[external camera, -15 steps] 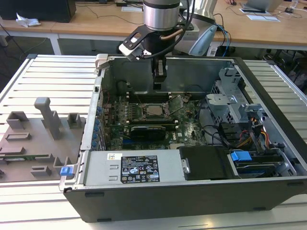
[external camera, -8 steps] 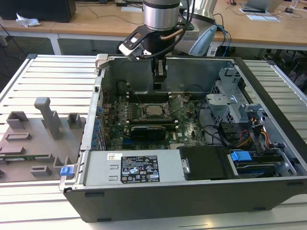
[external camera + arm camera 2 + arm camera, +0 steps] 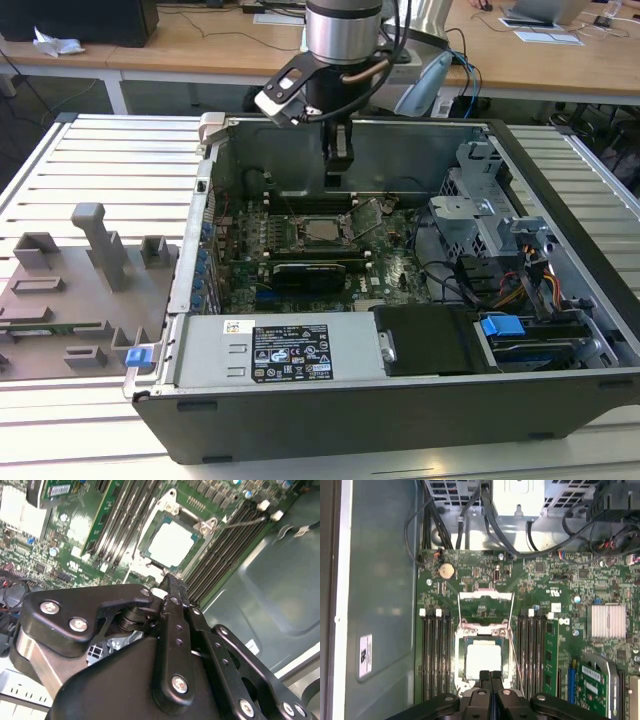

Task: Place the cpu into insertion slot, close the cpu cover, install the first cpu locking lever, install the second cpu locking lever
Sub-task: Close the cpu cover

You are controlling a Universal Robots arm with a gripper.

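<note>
"Silver-grey on top, flat and square: that is the cpu (image 3: pixel 482 661), lying in the insertion slot (image 3: pixel 460 666) on the motherboard (image 3: pixel 540 587), between two banks of memory slots (image 3: pixel 436 652)."

"And the gripper (image 3: pixel 490 676)?"

"Its fingers are pressed together, with nothing between them that I can see. In both wrist views it hangs by one edge of the slot. It touches nothing. The exterior view has it reaching down into the open computer case (image 3: pixel 400 420), over the socket."

"The cpu cover (image 3: pixel 485 595)?"

"Swung back on its hinge (green board shows through its window), so the chip lies bare."

"How would that chip handle?"

"Light and stiff, I judge, with a smooth lid that offers little purchase from above. Two opposite edges are the place to hold it, kept level. The pin field beneath is the fragile part, and a tilt or a slide could bend pins. The cover looks like thin sheet metal, somewhat springy, and is best pressed at its free edge, away from the hinge."
</note>
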